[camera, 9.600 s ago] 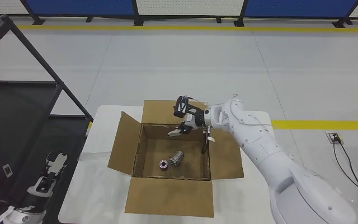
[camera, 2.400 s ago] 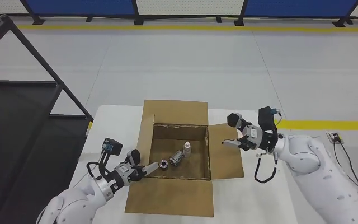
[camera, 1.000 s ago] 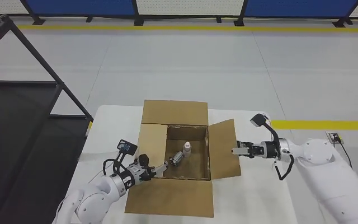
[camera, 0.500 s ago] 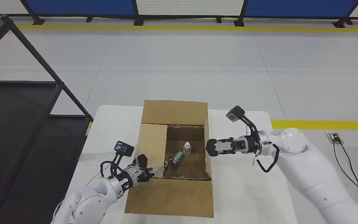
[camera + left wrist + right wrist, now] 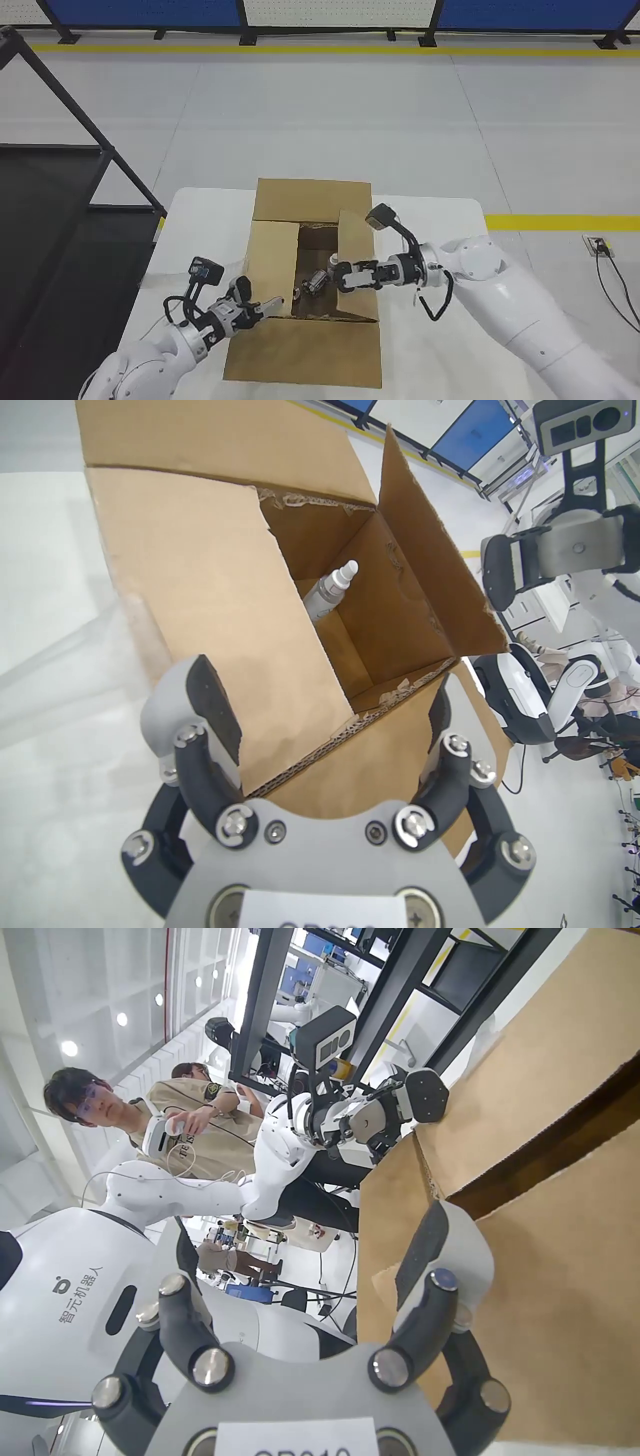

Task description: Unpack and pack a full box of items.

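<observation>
right flap [image 5: 350, 240] now nearly upright beside right jaws, left flap [image 5: 272, 265] inward over box [image 5: 310, 200]; both jaws released

- The right flap [image 5: 354, 232] of the box [image 5: 300, 350] lay flat out over the desk [image 5: 190, 230] at first. It has swung up and now tips inward over the opening.
- The right gripper [image 5: 343, 277] has moved from beyond the box's right side to above the opening, against that flap.
- The left flap [image 5: 272, 256] has been folded in, and the left gripper [image 5: 265, 304] has since drawn back a little.
- A bottle [image 5: 330, 587] now stands inside.
</observation>
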Available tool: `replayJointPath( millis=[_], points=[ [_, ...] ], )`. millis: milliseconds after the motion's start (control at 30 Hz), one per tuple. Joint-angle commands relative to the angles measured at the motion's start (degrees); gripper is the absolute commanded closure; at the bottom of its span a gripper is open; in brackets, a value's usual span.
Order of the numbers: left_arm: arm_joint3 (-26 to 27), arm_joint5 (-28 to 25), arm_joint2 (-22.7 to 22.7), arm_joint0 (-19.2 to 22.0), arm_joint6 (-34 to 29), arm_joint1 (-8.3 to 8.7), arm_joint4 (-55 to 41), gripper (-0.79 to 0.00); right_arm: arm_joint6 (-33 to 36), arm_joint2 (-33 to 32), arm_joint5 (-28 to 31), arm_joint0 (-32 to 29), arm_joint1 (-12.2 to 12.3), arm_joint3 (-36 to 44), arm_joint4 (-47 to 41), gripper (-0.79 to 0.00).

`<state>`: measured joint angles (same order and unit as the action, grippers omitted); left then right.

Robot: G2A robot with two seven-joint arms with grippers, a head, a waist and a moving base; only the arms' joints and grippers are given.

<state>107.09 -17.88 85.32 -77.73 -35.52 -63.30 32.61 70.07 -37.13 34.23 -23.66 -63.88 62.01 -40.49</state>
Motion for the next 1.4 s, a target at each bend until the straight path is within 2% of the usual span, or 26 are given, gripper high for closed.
replayJointPath(
  millis=[0, 367, 767, 1000, 1233, 1367],
  points=[
    [0.1, -0.27, 0.3, -0.27, 0.1, 0.09, -0.07, -0.785, -1.13, 1.27, 1.13, 0.47, -0.63, -1.46, 0.57, -0.785],
    [-0.45, -0.7, 0.49, -0.57, 0.34, 0.38, -0.62, -0.785, -8.44, 8.55, 8.42, 4.42, -4.73, -12.43, 11.08, -0.785],
    [0.04, -0.99, 0.77, -0.73, 0.96, 0.68, -0.94, -0.785, -15.14, 12.13, 15.12, 6.11, -7.46, -17.43, 18.77, -0.785],
    [1.25, -1.64, 1.85, -1.67, 1.93, 0.92, -1.34, -0.785, -16.5, 12.18, 16.48, 6.56, -6.51, -15.23, 16.53, -0.785],
    [1.89, -2.15, 2.61, -2.22, 2.69, 1.12, -1.75, -0.785, -15.71, 12.02, 15.7, 6.81, -3.7, -10.4, 11.12, -0.785],
    [2.95, -4.46, 5.08, -3.52, 3.93, 1.35, -4.8, -0.785, -16.9, 10.21, 16.88, 7.52, -2.23, -11.74, 8.57, -0.785]
  ],
)
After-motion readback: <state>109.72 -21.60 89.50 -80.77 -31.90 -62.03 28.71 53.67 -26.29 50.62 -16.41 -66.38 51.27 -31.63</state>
